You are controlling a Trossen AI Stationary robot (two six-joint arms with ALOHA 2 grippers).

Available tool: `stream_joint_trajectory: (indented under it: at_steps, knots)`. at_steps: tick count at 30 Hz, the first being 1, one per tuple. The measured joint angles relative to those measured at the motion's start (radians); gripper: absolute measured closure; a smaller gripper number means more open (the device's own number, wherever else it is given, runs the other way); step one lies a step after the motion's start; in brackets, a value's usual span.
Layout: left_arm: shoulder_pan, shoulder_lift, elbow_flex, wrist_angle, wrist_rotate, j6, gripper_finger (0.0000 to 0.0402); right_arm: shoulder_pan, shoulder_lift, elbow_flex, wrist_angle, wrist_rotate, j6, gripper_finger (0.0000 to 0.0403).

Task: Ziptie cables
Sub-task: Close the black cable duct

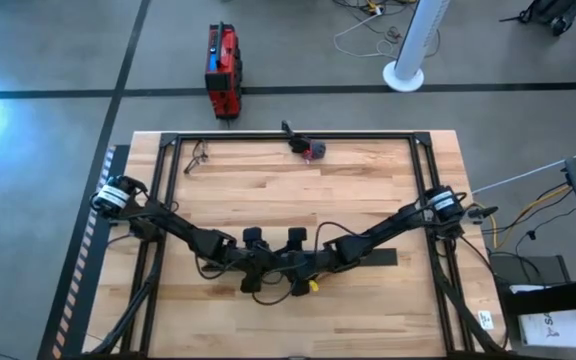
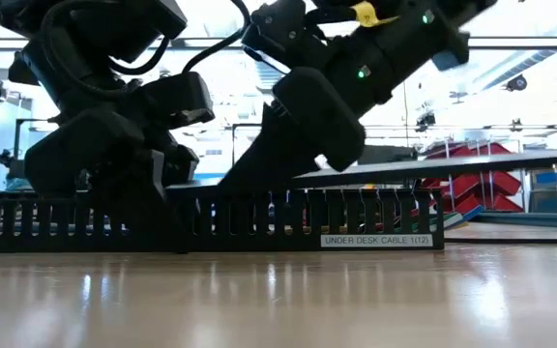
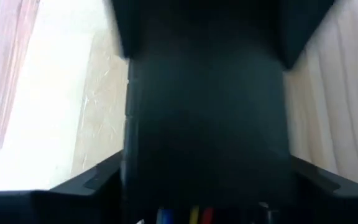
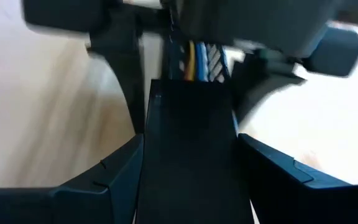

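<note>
A long black slotted cable tray [image 2: 259,220] lies on the wooden table, toward its near edge; its right end [image 1: 380,258] shows bare past the arms. The cables [image 4: 197,61], thin yellow, blue and pale wires, show at the tray between both hands, and again as the cables [image 3: 185,216] in the left wrist view. My left gripper [image 1: 259,264] is open, with a finger on either side of the tray; whether they touch it I cannot tell. My right gripper [image 1: 298,264] faces it from the right, part open. My right gripper has the lid's two long edges [image 4: 151,155] between its two fingers [image 4: 114,180]. The fingers slant down from the table's right and run along the tray's length. The tray lies flat on the table.
A black metal frame [image 1: 168,140] runs round the tabletop. A small camera mount [image 1: 308,148] stands at the far edge, and a thin wire loop [image 1: 196,156] lies at the far left. A red case [image 1: 222,70] stands on the floor beyond.
</note>
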Motion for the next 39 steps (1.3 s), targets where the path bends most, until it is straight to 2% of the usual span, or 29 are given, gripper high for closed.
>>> stream_joint_trajectory:
  at_steps: [4,6,12,17,23,32,39]
  knots:
    - [-0.001,0.000,-0.009,0.001,0.002,0.005,0.0188,0.000,-0.005,0.011,-0.045,0.011,-0.005,0.0186]
    - [0.000,0.000,-0.017,-0.001,0.001,0.007,0.0203,0.000,-0.009,0.004,-0.043,0.015,-0.005,0.0186]
    - [0.000,-0.001,-0.037,0.017,0.003,0.005,0.0202,-0.003,-0.009,-0.015,-0.022,0.016,0.014,0.0186]
    - [-0.004,-0.001,-0.043,0.024,0.021,0.015,0.0180,-0.016,-0.006,-0.016,-0.014,0.006,0.014,0.0187]
    - [-0.006,-0.002,-0.045,0.029,0.024,0.016,0.0196,-0.043,-0.006,-0.018,-0.015,-0.038,0.032,0.0187]
    - [-0.007,-0.002,-0.046,0.029,0.030,0.023,0.0196,-0.054,-0.006,-0.021,-0.020,-0.053,0.032,0.0187]
    - [-0.008,-0.002,-0.047,0.029,0.033,0.022,0.0196,-0.085,-0.006,-0.023,-0.026,-0.125,0.056,0.0187]
